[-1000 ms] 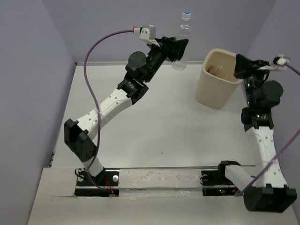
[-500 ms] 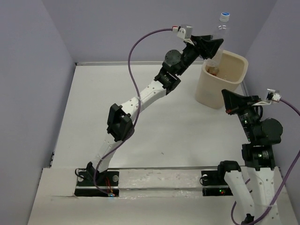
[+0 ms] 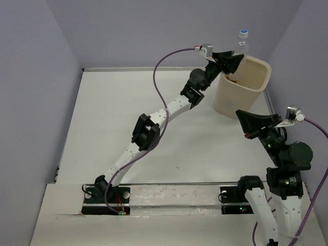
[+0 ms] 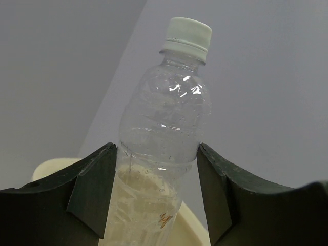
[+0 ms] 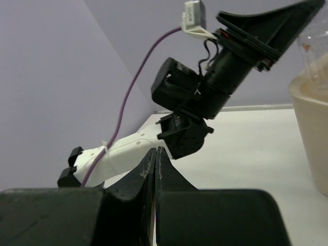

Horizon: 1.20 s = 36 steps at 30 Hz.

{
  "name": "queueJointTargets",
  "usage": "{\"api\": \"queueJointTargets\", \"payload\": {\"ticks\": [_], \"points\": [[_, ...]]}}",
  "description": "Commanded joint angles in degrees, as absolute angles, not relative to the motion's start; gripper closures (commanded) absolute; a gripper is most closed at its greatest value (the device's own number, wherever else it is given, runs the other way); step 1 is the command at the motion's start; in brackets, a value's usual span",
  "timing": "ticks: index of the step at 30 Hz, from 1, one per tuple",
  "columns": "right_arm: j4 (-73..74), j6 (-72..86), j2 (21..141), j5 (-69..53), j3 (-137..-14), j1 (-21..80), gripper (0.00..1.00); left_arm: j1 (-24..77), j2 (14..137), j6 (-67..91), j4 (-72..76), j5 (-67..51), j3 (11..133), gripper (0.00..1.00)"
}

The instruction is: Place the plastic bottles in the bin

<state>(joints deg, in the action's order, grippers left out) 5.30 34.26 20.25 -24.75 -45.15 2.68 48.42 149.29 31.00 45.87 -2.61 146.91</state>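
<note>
— What's on the left?

— The left arm reaches from its base across the table towards the far right corner.

— And its fingers?

— The left gripper stands partly open, its two dark fingers pressed against either side of a clear plastic bottle. They hold it by the lower body, nearly upright, pale cap on top.

— Where is the bottle, then?

— In the air above the far-left rim of the bin, with its base over the mouth. It isn't inside. The cream bin stands on the table at the far right.

— And on the right?

— The right gripper hangs near the bin's front side, apart from it. Its fingers are pressed tight together with nothing between them.
</note>
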Motion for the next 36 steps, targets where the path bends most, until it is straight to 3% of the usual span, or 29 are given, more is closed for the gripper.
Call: {"api": "queueJointTargets", "payload": {"ticks": [1,8,17,22,26,29,32,35,36], "points": [[4.66,34.19,19.95,-30.14,-45.18,3.16,1.0,48.87,149.76,30.94,53.96,-0.62,150.47,0.31],[3.16,34.37,19.95,-30.94,-44.12,3.16,1.0,49.04,149.59,30.67,54.14,-2.19,148.98,0.01],[3.78,33.22,19.78,-27.78,-43.94,3.16,1.0,49.22,140.64,28.04,51.25,-8.52,141.52,0.01],[3.78,33.05,19.77,-25.75,-44.73,3.16,1.0,49.22,127.2,21.9,47.65,-12.21,131.43,0.01],[3.78,32.7,19.95,-24.7,-45.88,3.16,0.94,49.22,115.51,17.32,44.05,-13.53,121.42,0.01],[3.43,32.7,19.34,-23.21,-46.67,3.16,0.85,49.22,105.14,12.51,39.14,-12.84,112.55,0.01],[2.46,32.87,19.34,-21.19,-47.2,3.16,0.66,49.22,94.51,9.33,34.29,-8.2,105.32,0.01],[1.06,33.66,20.39,-19.43,-48.07,3.16,0.33,49.22,81.7,7.21,24.64,-1.6,93.19,0.01],[0.79,34.27,20.65,-18.99,-48.25,3.16,0.26,49.22,79.48,7.03,22.0,3.2,91.34,0.01]]}}
